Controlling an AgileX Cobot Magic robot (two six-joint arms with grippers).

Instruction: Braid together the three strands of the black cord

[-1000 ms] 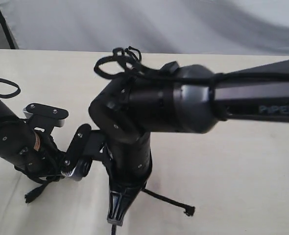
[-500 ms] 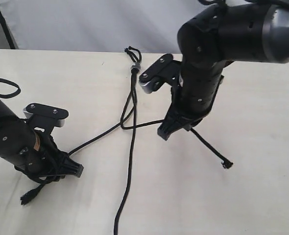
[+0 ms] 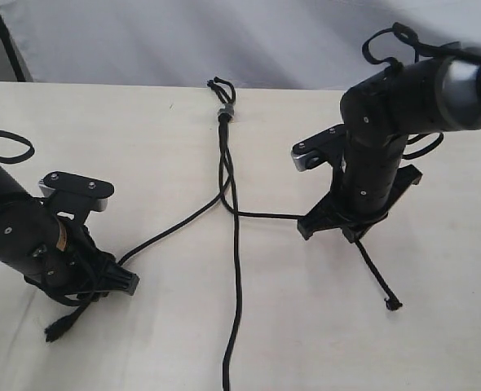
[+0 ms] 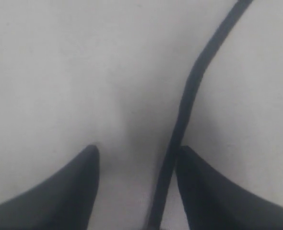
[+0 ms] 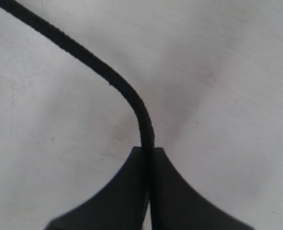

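Observation:
The black cord's knot [image 3: 222,110] with its greyish band lies at the table's far middle. Three strands fan out from it. The left strand [image 3: 171,228] runs to my left gripper [image 3: 128,283], which is open. In the left wrist view this strand [image 4: 187,100] lies between the fingers, against one of them, off the gripper midpoint [image 4: 137,154]. The middle strand [image 3: 237,293] trails toward the front edge. The right strand [image 3: 265,215] leads sideways into my right gripper [image 3: 307,227], shut on it [image 5: 147,149]. Its tail ends in a frayed tip [image 3: 393,304].
The cream table [image 3: 436,326] carries only the cord and both arms. The left strand's tip [image 3: 57,328] pokes out below the left arm. A thick arm cable [image 3: 8,147] loops at the far left. A grey backdrop [image 3: 224,41] rises behind the table.
My right arm has swung from the front middle out to the right, pulling its strand across the middle strand. The left arm has stayed put.

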